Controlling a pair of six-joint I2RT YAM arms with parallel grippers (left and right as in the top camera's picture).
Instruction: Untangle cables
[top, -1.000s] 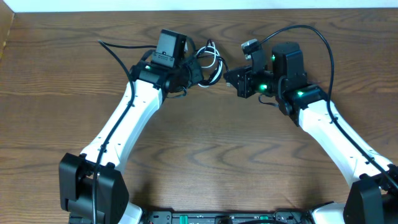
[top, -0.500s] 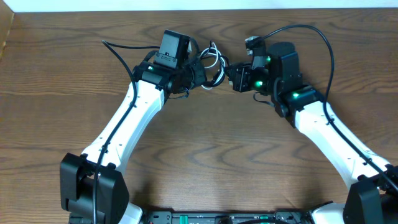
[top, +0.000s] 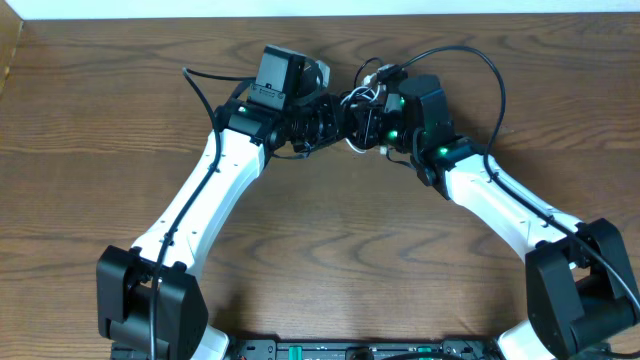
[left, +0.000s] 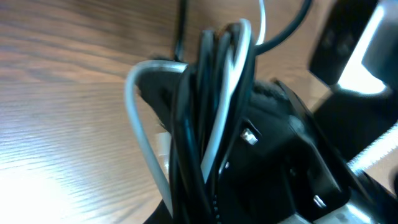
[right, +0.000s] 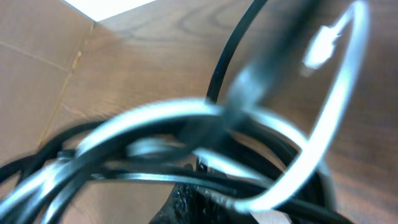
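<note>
Left two-finger gripper (top: 335, 120) apparently clamped on tangled bundle of thin black and white cords (left: 211, 124), raised at twelve o'clock above brown wooden table (top: 330, 260). Right two-finger gripper (top: 362, 118) close against it from three o'clock, shut. Likely securing a second grasp; next, pinch a single strand and draw apart gently.

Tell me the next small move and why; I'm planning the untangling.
Probably open the right gripper, which is already shut: the cables sit bunched, black and white together, in the left gripper, and the right one is up against them.
</note>
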